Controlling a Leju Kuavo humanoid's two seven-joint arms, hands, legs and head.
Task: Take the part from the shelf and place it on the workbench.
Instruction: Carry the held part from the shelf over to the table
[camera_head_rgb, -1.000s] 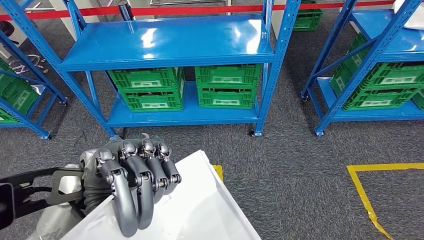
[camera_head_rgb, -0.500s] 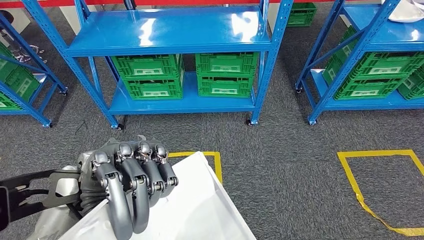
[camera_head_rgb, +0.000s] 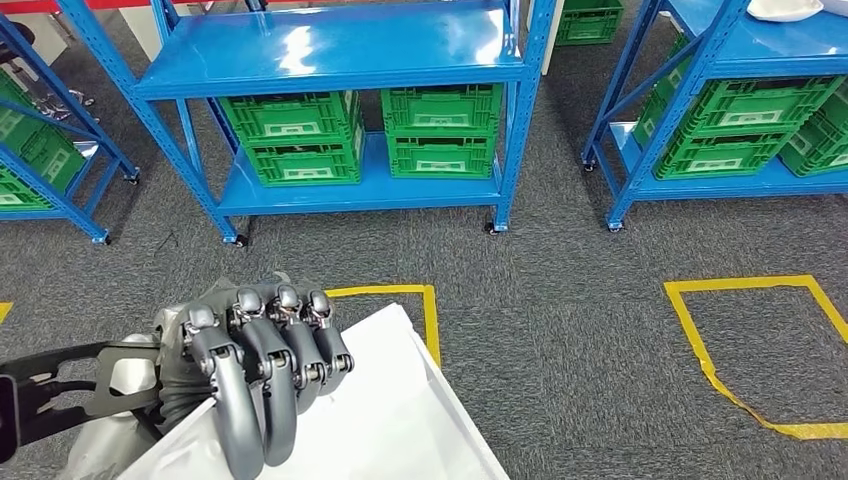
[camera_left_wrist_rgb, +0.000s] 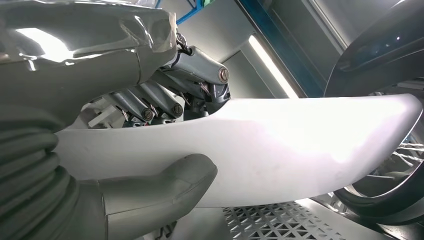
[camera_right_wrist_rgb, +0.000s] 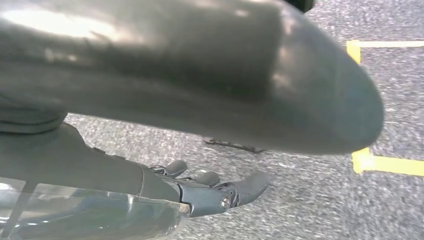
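My left hand (camera_head_rgb: 255, 365) grips a large flat white part (camera_head_rgb: 390, 410) at the bottom left of the head view, fingers curled over its upper edge. The left wrist view shows the same white part (camera_left_wrist_rgb: 280, 145) pinched between the thumb (camera_left_wrist_rgb: 165, 185) below and the darker fingers (camera_left_wrist_rgb: 165, 100) above. My right hand (camera_right_wrist_rgb: 220, 192) hangs over the grey carpet in the right wrist view, its fingers loosely apart and holding nothing.
A blue shelf rack (camera_head_rgb: 330, 55) with green crates (camera_head_rgb: 295, 140) on its lower level stands ahead. Another blue rack (camera_head_rgb: 740, 120) with crates is at the right, a third at the left edge. Yellow tape squares (camera_head_rgb: 745, 345) mark the grey carpet.
The whole view has shifted: the shelves have slid up and away in the picture and more carpet and tape shows, so the camera moved back. My left hand keeps holding the white part.
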